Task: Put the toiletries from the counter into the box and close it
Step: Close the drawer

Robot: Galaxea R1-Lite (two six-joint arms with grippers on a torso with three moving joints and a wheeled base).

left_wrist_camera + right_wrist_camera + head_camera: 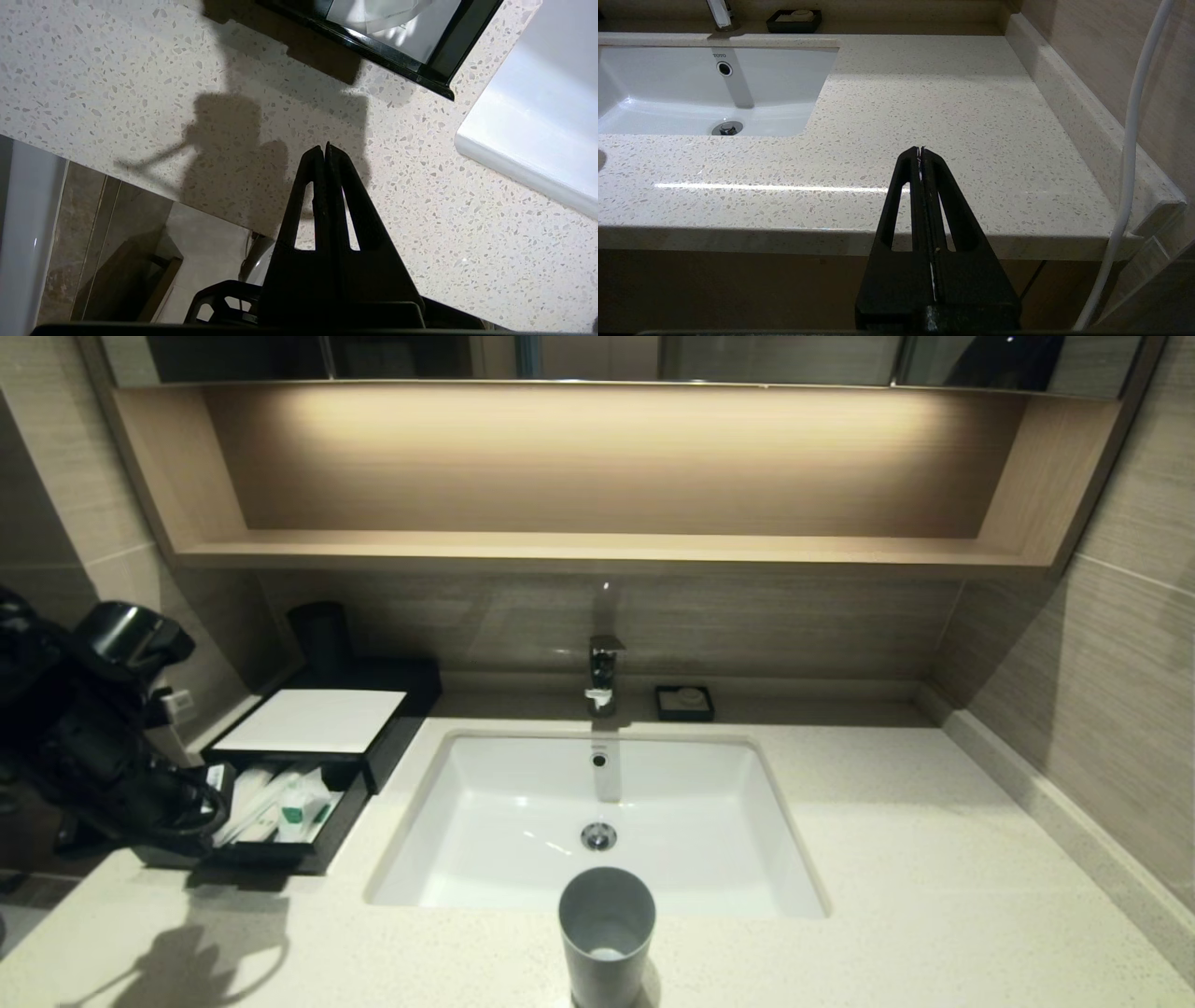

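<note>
**Drawer loaded and open: the push that shuts it comes next**

The left gripper (pixel 325 148) has its two black fingers pressed flat together with nothing between them, and it hangs over bare counter (pixel 117 74) just in front of the box. By my reading, closed fingers make a blunt pusher, which suits the step in hand: sliding the drawer (pixel 322 845) home. To do it well, the fingertips should meet the drawer's black front wall near its middle, low enough not to ride over the rim, and the push should run straight along the drawer's travel toward the wall so the box (pixel 313 721) does not skid or twist on the stone. A slow, even push should keep the light packets from jumping.

The toiletries (pixel 289 803) already lie inside the pulled-out drawer, pale packets with green labels side by side; none shows loose on the counter. The white panel on top of the box is bare.

The right gripper (pixel 921 149) is parked, fingers together and empty, over the counter's right end.

Hard to read: in the head view the left arm's bulk covers the drawer's left end, so the three packets cannot be counted apart with certainty. The wrist view shows only one corner of the drawer, with a translucent wrapper inside. The fingertips do not touch the counter.
</note>
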